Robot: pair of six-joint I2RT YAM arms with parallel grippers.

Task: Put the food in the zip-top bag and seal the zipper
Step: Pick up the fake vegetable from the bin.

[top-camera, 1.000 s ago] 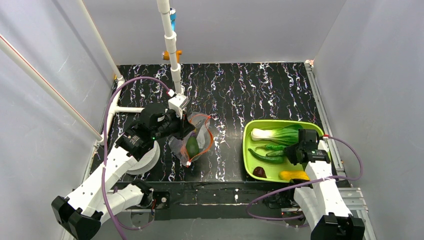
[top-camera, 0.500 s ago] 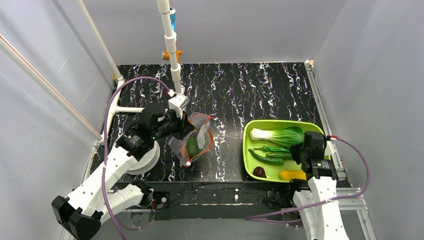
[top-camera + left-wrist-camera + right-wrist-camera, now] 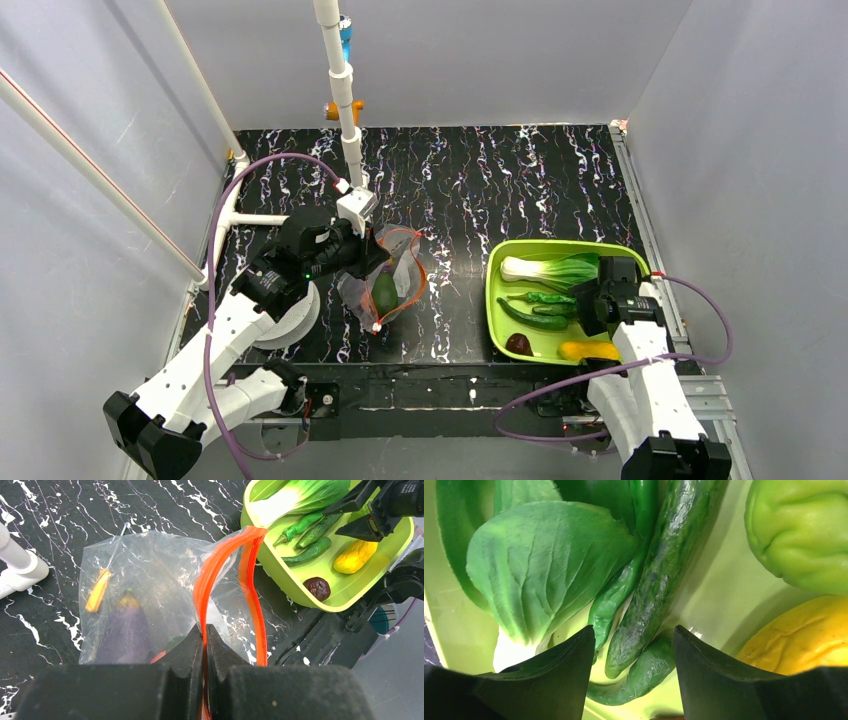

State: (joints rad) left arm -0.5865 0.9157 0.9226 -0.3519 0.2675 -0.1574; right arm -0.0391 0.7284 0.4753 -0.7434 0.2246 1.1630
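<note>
Left of centre in the overhead view, the left end effector (image 3: 358, 258) is clenched on the thin red-orange zipper strip (image 3: 250, 580) of the crinkly clear plastic zip-top bag (image 3: 385, 290). The bag rests on the black marbled counter (image 3: 460, 180) with a purple toy eggplant (image 3: 122, 630) inside. At lower right, the right end effector (image 3: 634, 635) hangs released, jaws spread, over dark green toy cucumbers (image 3: 659, 580) in the lime-green plastic tray (image 3: 494, 300), beside a leafy bok choy (image 3: 550, 270) and a yellow piece (image 3: 588, 351).

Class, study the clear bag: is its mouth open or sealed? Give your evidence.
Open. On the zip-top bag, the zipper strips bow apart in a loop; the left gripper pinches one side.
</note>
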